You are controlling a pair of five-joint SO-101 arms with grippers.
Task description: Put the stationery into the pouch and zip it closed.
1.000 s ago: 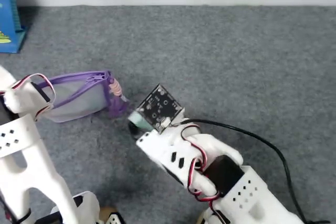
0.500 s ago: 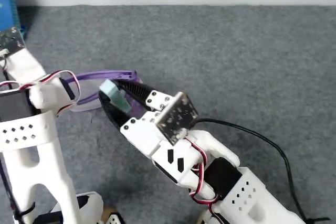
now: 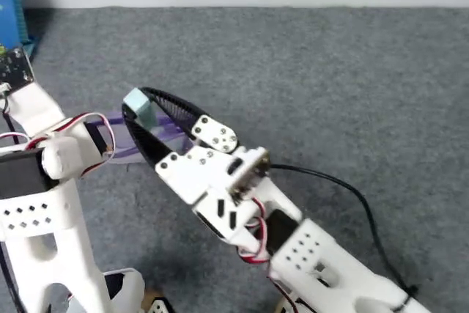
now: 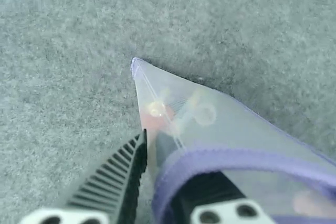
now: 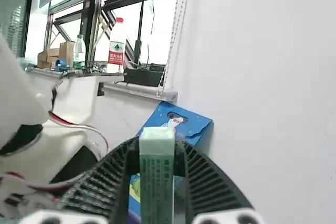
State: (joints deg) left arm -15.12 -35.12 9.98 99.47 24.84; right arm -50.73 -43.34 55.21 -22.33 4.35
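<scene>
One pale mint-green rectangular eraser block [image 5: 156, 182] is clamped upright between the black ribbed fingers of the right hand [image 3: 136, 108]. In the high view it sits toward 10 o'clock from the frame centre, not yet inside anything.

Directly beneath and beside that hand, at its 8 o'clock, lies the translucent pouch [image 4: 220, 124] with a purple zip band. In the left wrist view, small pale and pinkish items [image 4: 157, 111] show through its wall. I cannot make out what they are.

The left hand [image 4: 155, 182] is closed on the pouch at the purple band, holding that edge. The pouch's far corner points at 11 o'clock over the grey felt-like desk [image 3: 330, 86]. A blue box [image 3: 11, 12] stands at the desk's 10 o'clock edge, well apart.

Judgement: the step in hand is loading, with the block carried over the pouch and the zip untouched. The right wrist view faces a wall and window rather than the opening, so the fingertips are not aimed downward. The next move calls for tipping the right hand down, lining the block with the mouth held by the left hand, then letting go inside it.
</scene>
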